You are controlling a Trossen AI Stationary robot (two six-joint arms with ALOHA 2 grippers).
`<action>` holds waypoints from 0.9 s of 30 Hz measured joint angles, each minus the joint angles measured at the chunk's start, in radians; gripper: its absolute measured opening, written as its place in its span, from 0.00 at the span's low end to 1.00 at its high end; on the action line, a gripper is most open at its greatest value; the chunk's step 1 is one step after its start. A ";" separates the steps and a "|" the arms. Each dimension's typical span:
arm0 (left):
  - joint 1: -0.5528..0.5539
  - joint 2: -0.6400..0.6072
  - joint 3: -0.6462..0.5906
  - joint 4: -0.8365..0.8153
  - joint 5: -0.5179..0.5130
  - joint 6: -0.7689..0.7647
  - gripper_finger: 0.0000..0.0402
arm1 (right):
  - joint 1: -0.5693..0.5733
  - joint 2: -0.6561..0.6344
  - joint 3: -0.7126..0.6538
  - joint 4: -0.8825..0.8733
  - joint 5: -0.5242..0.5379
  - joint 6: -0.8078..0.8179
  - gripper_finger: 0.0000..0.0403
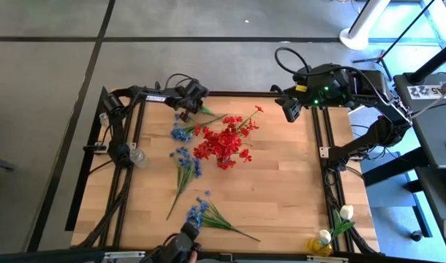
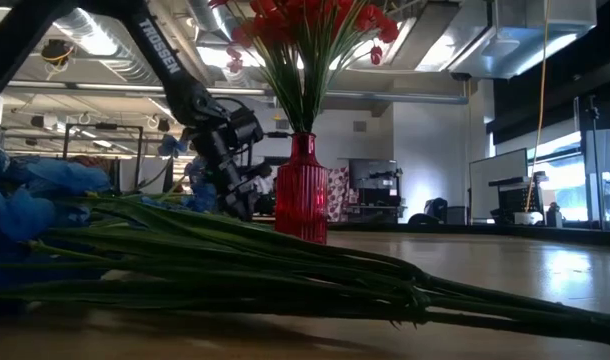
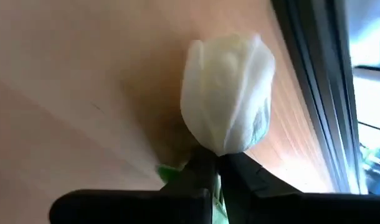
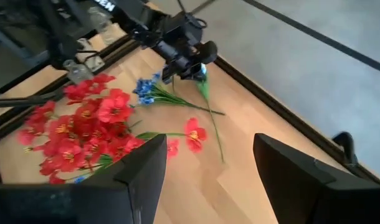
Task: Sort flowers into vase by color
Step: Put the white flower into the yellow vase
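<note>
**Flowers part sorted as left claw grips white bloom**

Flowers with red blooms (image 1: 223, 140) stood bunched in a vase near the middle of the pale wooden table (image 1: 281, 183), seen from above. Sprigs with small blue blooms and thin green stems lay on the boards around it: one (image 1: 180, 134) just beside the bunch on the left arm's side, one (image 1: 186, 162) below that, and a third (image 1: 198, 212) near the table's near edge. The left gripper (image 1: 186, 102) hung over the far edge close to the first blue sprig. The right gripper (image 1: 290, 109) hung at the far right edge, well apart from the flowers.

At table height, the ribbed red glass vase (image 2: 301, 200) stood upright with the red blooms (image 2: 305, 20) fanning above it. The left gripper (image 2: 230, 160) was just beside it. Long green stems (image 2: 245, 262) of a lying sprig filled the foreground.

The left wrist camera showed the left gripper (image 3: 215, 171) with its fingers pressed together on the base of a white tulip-shaped bloom (image 3: 226, 93), above the wood.

The right wrist camera showed the right gripper (image 4: 209, 149) spread wide and holding nothing. Beyond it, the left gripper (image 4: 185, 59) was low over the table near a blue sprig (image 4: 147, 90).
</note>
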 joint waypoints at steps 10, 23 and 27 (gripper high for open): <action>-0.015 -0.446 -0.001 0.048 -0.223 0.352 0.01 | 0.000 0.000 0.000 0.208 -0.036 -0.229 0.59; -0.315 -0.910 0.003 0.393 -0.147 1.122 0.00 | 0.000 0.085 0.002 0.497 -0.166 -0.336 0.59; -0.475 -0.914 0.003 0.422 -0.093 1.251 0.00 | 0.001 0.161 0.002 0.604 -0.269 -0.300 0.59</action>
